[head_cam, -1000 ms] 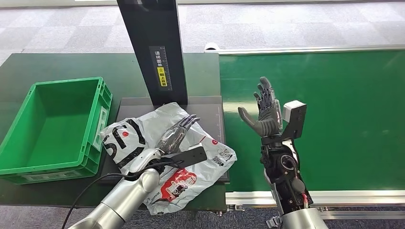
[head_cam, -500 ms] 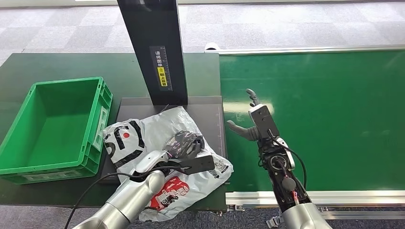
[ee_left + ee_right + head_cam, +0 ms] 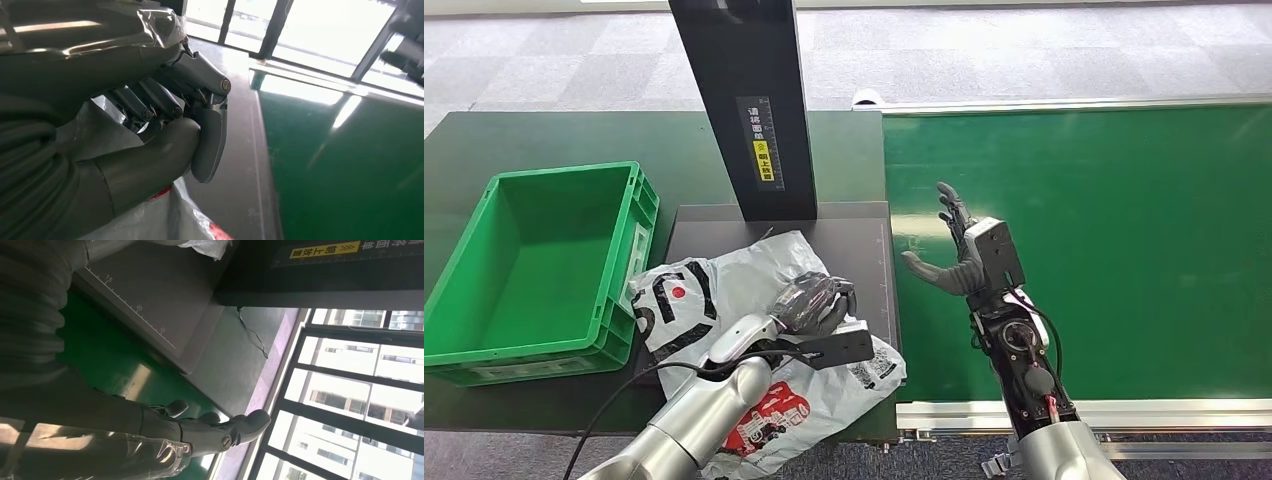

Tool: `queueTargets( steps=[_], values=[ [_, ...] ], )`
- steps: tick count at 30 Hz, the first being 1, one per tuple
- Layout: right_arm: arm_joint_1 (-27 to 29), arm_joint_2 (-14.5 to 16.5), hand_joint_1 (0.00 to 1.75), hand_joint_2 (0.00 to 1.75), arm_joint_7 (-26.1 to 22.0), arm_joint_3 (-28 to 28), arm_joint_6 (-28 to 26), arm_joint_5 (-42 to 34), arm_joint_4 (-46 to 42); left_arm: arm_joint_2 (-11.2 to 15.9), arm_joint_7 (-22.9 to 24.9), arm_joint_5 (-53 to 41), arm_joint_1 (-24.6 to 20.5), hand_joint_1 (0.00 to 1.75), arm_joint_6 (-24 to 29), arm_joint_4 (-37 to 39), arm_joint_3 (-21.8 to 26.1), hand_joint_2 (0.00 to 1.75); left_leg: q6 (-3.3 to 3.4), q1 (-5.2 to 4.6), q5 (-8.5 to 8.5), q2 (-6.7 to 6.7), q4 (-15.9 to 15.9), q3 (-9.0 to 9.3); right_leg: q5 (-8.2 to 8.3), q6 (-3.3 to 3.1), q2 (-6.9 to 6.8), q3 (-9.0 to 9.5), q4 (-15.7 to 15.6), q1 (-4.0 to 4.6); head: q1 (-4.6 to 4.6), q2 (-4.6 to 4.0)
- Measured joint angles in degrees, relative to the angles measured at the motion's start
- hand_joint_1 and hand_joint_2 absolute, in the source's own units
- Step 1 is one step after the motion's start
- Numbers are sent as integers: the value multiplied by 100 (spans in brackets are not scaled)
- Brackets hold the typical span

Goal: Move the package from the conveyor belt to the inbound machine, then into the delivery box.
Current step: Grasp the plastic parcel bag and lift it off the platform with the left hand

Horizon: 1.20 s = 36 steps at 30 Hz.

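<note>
Head view: package (image 3: 754, 330), a grey-white poly bag with black and red print, lay crumpled on the dark platform (image 3: 844, 235) of the inbound machine (image 3: 744, 100), with its near end hanging over the platform's front edge. Left hand (image 3: 814, 303) sat on top of the bag with fingers curled in, clenched on a fold of the plastic. Left wrist view agreed: fingers (image 3: 150, 107) closed against the thumb (image 3: 207, 137) with bag film bunched between them. Right hand (image 3: 954, 250) was raised above the green conveyor belt (image 3: 1124, 250), just beside the platform's edge, fingers spread and grasping nothing. Right wrist view showed the same, fingers (image 3: 220, 432) extended and apart over belt (image 3: 100, 355) and ruler-marked platform (image 3: 165, 300). Green delivery box (image 3: 464, 270) sat to the left of the platform, well apart from the right hand, with the bag's corner near its wall
</note>
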Motion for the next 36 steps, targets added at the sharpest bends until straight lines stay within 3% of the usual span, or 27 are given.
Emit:
queueTargets(
  steps=[8, 16, 17, 18, 20, 21, 22, 27, 36],
  values=[
    [81, 2, 0, 175, -49, -94, 50, -63, -35, -110, -957, 1080, 271, 175, 1246, -1039, 427, 175, 0, 0, 0, 0, 0, -1, 0, 0, 0, 0, 0, 0, 0, 0],
    [98, 1, 0, 175, -137, -123, 32, -94, -38, -232, -1709, 1765, 600, 175, 2943, -2196, 785, 175, 0, 0, 0, 0, 0, -1, 0, 0, 0, 0, 0, 0, 1, 1],
    [98, 1, 0, 175, -155, -129, 27, -99, -38, -240, -1802, 1846, 642, 168, 3129, -2330, 816, 175, 0, 0, 0, 1, 0, -1, 0, 0, 0, 0, 0, 0, 1, 1],
    [97, 1, 0, 175, -171, -134, 24, -104, -37, -246, -1862, 1908, 681, 135, 3279, -2461, 839, 175, 0, 0, 0, 0, 0, -1, 0, 0, 0, 0, 0, 0, 1, 0],
    [96, 1, 0, 175, -202, -138, 22, -117, -29, -244, -1822, 1904, 735, 48, 3407, -2672, 872, 175, 0, 0, 0, -1, 0, -1, 0, 0, -1, 0, 0, 0, 0, 0],
    [93, 1, 0, 175, -218, -138, 22, -126, -22, -234, -1696, 1801, 746, 10, 3364, -2738, 878, 175, 0, 0, 0, -1, 0, -2, 0, 0, -1, 0, 0, 0, 1, 0],
    [86, 1, 0, 175, -232, -138, 25, -133, -11, -211, -1466, 1570, 750, 0, 3226, -2774, 875, 175, 0, 0, 0, -1, 0, -2, 0, 0, -2, 0, 0, 0, 1, 0],
    [7, 1, 0, 175, -250, -138, 93, -132, 60, 65, 170, -500, 748, 0, 1763, -2579, 770, 175, 0, 0, 0, 2, 0, 0, 0, 0, 1, 0, 0, 0, 2, -1],
    [9, -26, 0, 175, -105, -174, 66, 59, 82, 425, 1121, -1412, 803, 0, 614, -2128, 874, 175, 0, 1, 0, 2, -1, -1, 0, 0, 2, -2, 0, 1, 1, 0]
  ],
)
